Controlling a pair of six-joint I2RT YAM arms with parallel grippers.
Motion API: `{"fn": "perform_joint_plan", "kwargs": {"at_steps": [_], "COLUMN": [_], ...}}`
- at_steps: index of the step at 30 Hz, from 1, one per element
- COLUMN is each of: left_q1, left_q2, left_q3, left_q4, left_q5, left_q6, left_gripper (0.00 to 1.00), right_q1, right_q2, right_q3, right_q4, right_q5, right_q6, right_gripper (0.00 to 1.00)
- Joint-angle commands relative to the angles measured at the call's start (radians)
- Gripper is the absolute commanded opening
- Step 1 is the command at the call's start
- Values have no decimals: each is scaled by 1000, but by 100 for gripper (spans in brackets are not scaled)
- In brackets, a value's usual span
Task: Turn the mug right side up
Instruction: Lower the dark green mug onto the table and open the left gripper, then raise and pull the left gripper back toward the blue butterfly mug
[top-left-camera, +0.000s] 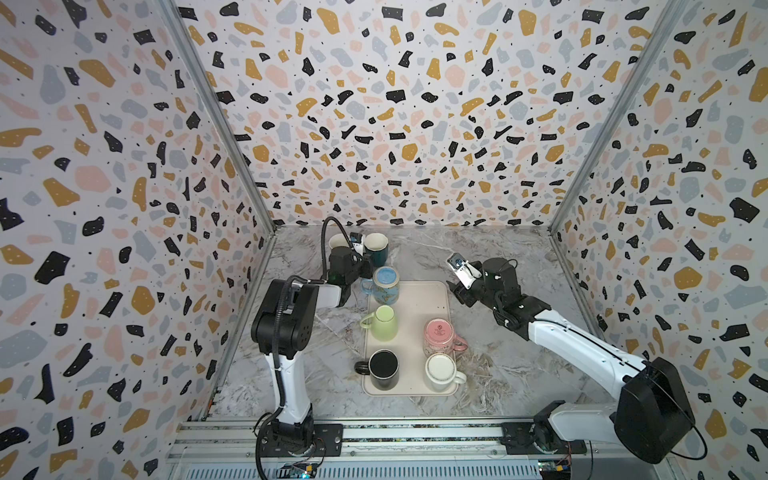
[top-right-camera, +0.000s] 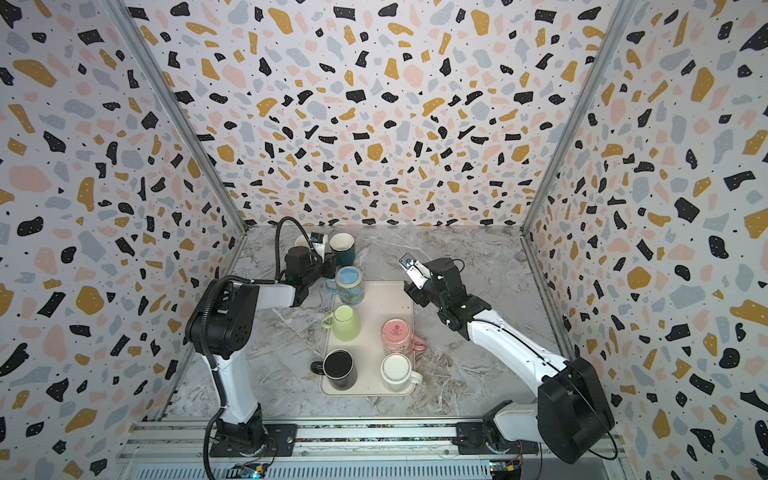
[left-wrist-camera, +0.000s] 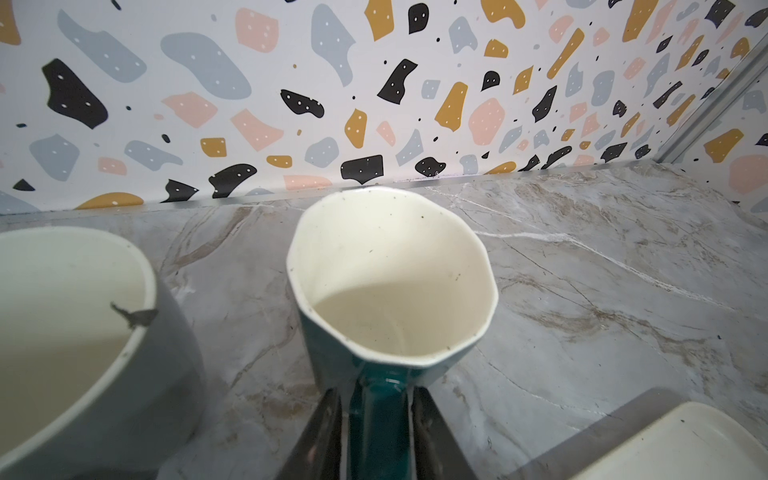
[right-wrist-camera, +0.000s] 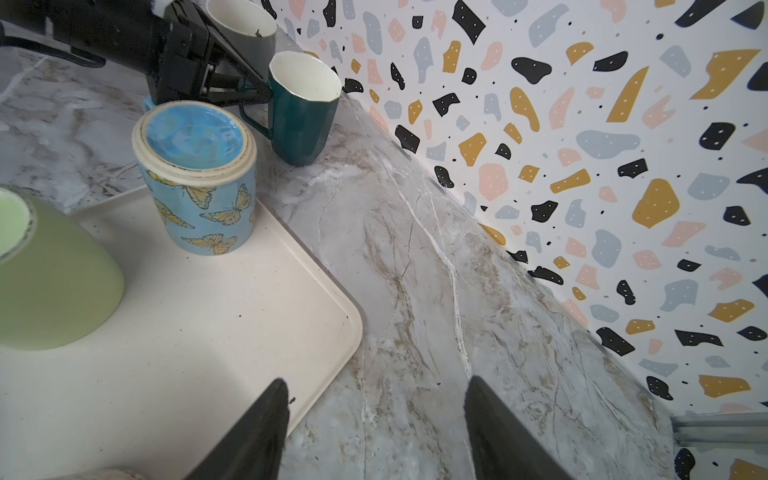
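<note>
Already upright, teal mug (left-wrist-camera: 390, 282) set on the surface (right-wrist-camera: 415, 249) near the back wall (left-wrist-camera: 374, 104), grey mug (left-wrist-camera: 166, 374) just beside, bare room left on its other side, handle (left-wrist-camera: 380, 424) flanked closely by the low-reached left gripper (left-wrist-camera: 377, 390), clamped or loose cannot be told, right gripper (right-wrist-camera: 376, 382) spread wide, empty, tilted down over the tray (right-wrist-camera: 249, 311) corner.

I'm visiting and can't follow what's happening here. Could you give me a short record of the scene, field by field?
Holder: cream tray, five mugs on it
Bases up: blue mug, green mug, pink mug
Upright, off tray: teal mug, grey mug
Left pincer: straddles teal mug's handle; grip unclear
Right pincer: open, empty, by the tray's far corner
</note>
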Motion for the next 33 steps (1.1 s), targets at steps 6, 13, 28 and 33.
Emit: {"fn": "perform_joint_plan", "kwargs": {"at_steps": [6,13,28,33], "left_q1": [-8,-17,-26,-24], "left_q2": [-41,-103,-347,-535], "left_q3": [-24,-34,-48,11], "left_q4": [-3,-40,-250,-551], "left_q5": [4,0,-35,7], "left_q6": [2,9,-78,-259], "left_gripper": [38,41,46,47], "right_q1": [-4,-3,-4,-3], "right_q2": [-59,-77,-107,-103], "right_q3": [-19,-31,-25,-7], "right_q4": [5,7,15,12], "right_q5": [13,9,-22,-93], "right_q6": [23,30,44,86], "right_gripper": [69,69,70,71]}}
